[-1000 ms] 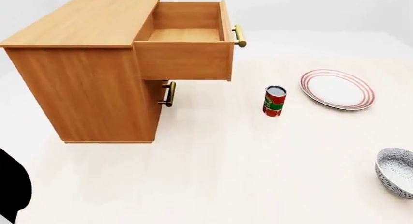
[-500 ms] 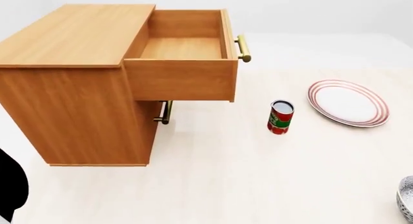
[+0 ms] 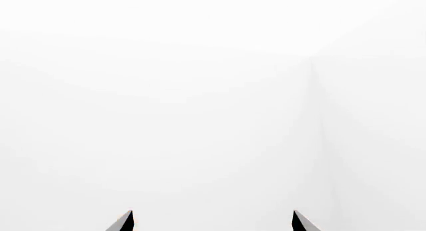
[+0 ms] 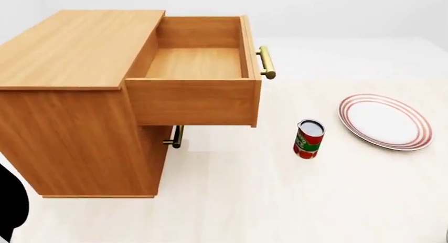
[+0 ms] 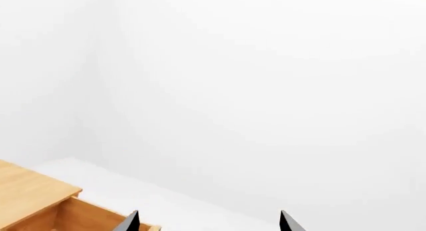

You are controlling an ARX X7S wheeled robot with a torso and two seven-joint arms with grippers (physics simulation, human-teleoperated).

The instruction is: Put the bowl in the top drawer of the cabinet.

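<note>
Head view: I saw the light-brown wooden top drawer [image 4: 198,64] pulled out from the boxy wood-grain cabinet [image 4: 73,96]; both wrist cameras showed my left hand [image 3: 211,222] and right hand [image 5: 208,222] spread open.

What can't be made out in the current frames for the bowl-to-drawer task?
- Bowl: only a sliver shows at the head view's lower right edge; the rest lies beyond it.
- Left claw: left wrist view shows only two fingertip points at the frame edge against blank white; apart and empty.
- Right claw: likewise, tips only, apart; cabinet corner cut by the edge.
- Lower drawer: head view, hidden beneath the open top drawer; only its handle shows.
- Head view corner: unidentifiable black shape.
</note>
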